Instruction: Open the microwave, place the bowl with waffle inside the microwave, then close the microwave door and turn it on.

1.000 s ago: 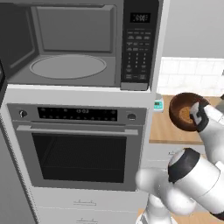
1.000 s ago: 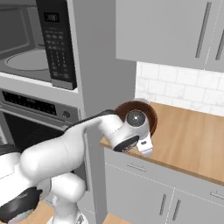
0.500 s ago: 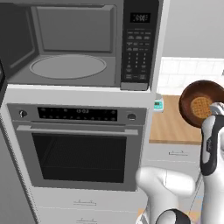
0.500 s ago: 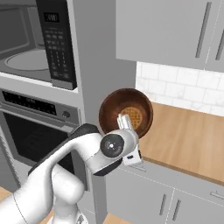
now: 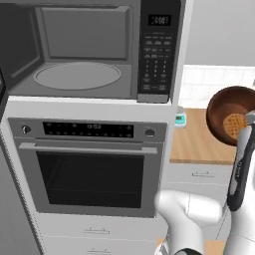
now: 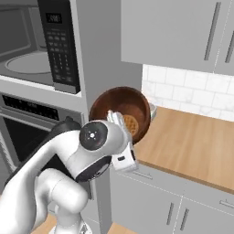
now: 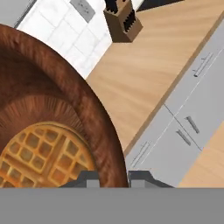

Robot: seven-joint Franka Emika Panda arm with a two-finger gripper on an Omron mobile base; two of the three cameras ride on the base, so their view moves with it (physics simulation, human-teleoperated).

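Note:
The microwave (image 5: 157, 55) is built in above the oven, and its grey cavity and round turntable (image 5: 77, 75) are exposed. The microwave door (image 5: 15, 47) stands swung open at the far left. The dark brown bowl (image 5: 234, 117) (image 6: 121, 112) with the tan waffle (image 6: 130, 125) (image 7: 43, 153) hangs in the air over the counter's left end. It is tilted, with its opening facing the cameras. My gripper (image 7: 113, 177) (image 6: 116, 121) is shut on the bowl's rim (image 7: 105, 144), one finger inside and one outside. The bowl is right of the microwave and below its keypad.
A steel wall oven (image 5: 89, 169) sits under the microwave. A wooden counter (image 6: 192, 141) runs to the right above grey drawers (image 7: 192, 109). On the counter are a knife block (image 7: 122, 19) and a small device (image 5: 180, 118). Upper cabinets (image 6: 183, 32) hang above it.
The bowl has risen off the counter in my gripper's hold and tipped to face the cameras. In the right base view it has drifted left, and the arm has swung left too.

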